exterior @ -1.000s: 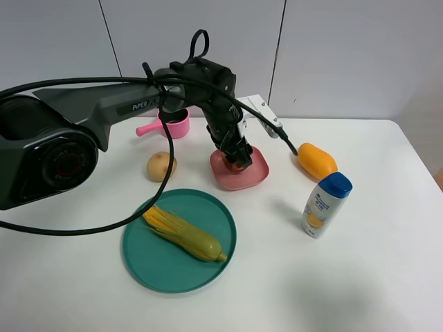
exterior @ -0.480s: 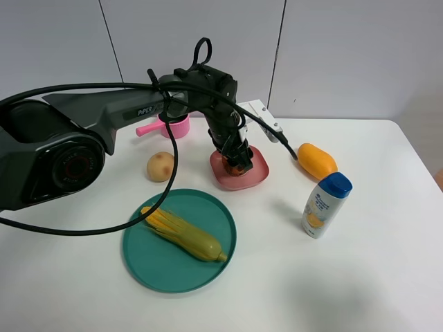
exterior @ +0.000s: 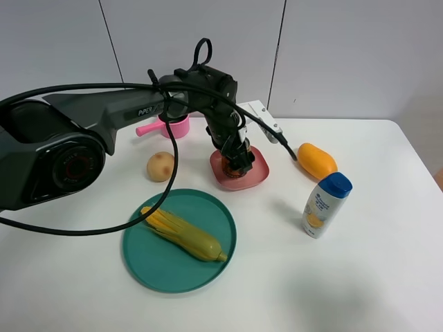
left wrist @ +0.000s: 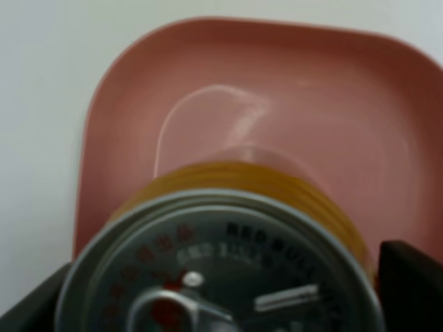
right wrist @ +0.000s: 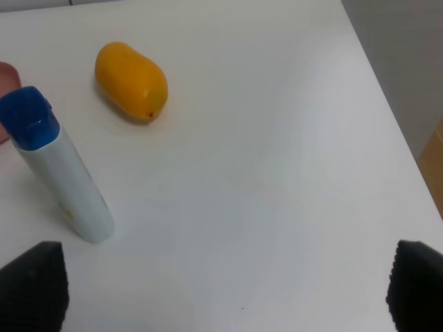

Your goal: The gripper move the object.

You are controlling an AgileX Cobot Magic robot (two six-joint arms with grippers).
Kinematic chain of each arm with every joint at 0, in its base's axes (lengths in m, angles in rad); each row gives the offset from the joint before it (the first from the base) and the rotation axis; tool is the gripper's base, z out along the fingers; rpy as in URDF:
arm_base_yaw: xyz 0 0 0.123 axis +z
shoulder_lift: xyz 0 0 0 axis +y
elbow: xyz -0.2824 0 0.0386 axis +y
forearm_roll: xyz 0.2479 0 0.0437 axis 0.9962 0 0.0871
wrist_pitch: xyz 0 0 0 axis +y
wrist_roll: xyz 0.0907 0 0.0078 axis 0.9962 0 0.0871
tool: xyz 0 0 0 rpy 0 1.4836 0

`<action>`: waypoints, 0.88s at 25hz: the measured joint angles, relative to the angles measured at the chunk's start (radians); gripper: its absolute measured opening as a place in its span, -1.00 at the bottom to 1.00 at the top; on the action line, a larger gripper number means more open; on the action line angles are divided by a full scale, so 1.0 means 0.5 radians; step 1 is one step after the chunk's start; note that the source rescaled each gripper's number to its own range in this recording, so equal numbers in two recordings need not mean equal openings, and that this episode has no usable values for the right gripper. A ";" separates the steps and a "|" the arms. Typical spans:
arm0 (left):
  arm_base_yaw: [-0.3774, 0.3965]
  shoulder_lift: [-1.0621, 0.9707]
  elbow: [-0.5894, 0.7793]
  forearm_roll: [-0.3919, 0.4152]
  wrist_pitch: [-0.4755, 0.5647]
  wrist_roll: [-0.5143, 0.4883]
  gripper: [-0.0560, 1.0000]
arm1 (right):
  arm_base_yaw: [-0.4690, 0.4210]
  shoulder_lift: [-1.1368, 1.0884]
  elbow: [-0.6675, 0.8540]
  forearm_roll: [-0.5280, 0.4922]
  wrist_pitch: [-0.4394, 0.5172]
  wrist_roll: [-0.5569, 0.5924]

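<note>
The can point(left wrist: 221, 277), with a silver pull-tab top and an orange-yellow label, fills the near part of the left wrist view, with a dark fingertip point(left wrist: 31, 311) on either side of it. My left gripper point(exterior: 235, 155) is shut on the can point(exterior: 234, 166) and holds it upright over the pink square dish point(exterior: 255, 173), low inside it. I cannot tell whether the can touches the dish floor point(left wrist: 311, 104). My right gripper point(right wrist: 221, 290) is open and empty above bare table, out of the exterior view.
A teal plate point(exterior: 149, 259) with a corn cob point(exterior: 183, 234) lies in front. A potato point(exterior: 160, 166) and a pink cup point(exterior: 173, 126) are to the left. A mango point(exterior: 316, 160) and a white blue-capped bottle point(exterior: 325, 205) stand to the right.
The left arm has shifted slightly down with the can still in its grip over the pink dish. In the last half second nothing visibly moved.
</note>
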 joint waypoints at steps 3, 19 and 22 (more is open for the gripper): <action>-0.017 -0.100 0.000 0.002 0.021 0.000 0.38 | 0.000 0.000 0.000 0.000 0.000 0.000; 0.337 -1.129 0.000 0.080 0.454 -0.081 0.39 | 0.000 0.000 0.000 0.000 0.000 0.000; 0.574 -1.307 0.000 0.098 0.640 0.064 0.39 | 0.000 0.000 0.000 0.000 0.000 0.000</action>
